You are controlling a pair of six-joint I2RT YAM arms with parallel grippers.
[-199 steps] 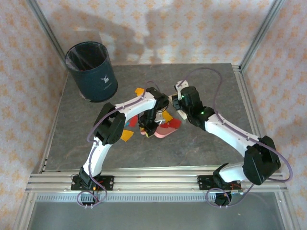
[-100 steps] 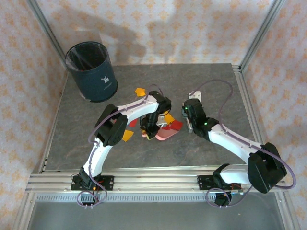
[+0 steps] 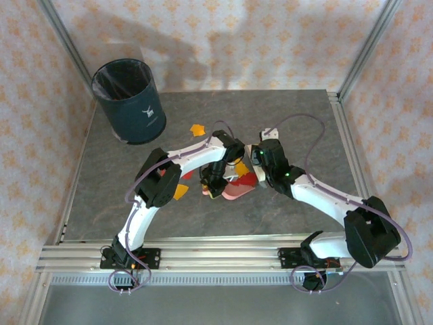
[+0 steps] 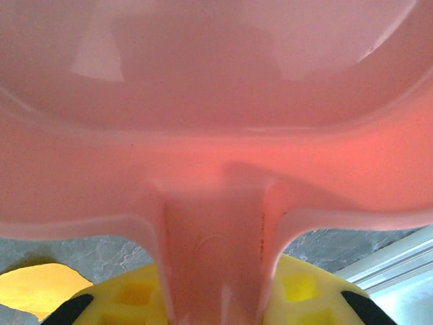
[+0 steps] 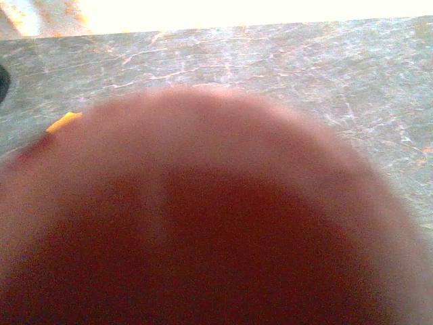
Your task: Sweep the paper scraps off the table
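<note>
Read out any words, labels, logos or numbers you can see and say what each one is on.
Dark blue bin: a white logo with tiny lettering, too small to read.
Pink dustpan, paper scraps, table: no text visible.

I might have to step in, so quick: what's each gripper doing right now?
Left gripper: shut on dustpan handle.
Right gripper: shut; holding what, cannot be told.

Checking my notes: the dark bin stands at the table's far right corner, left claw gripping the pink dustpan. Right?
No: top external view shows the dark bin at the far left corner of the table. The left claw does grip the pink dustpan.
</note>
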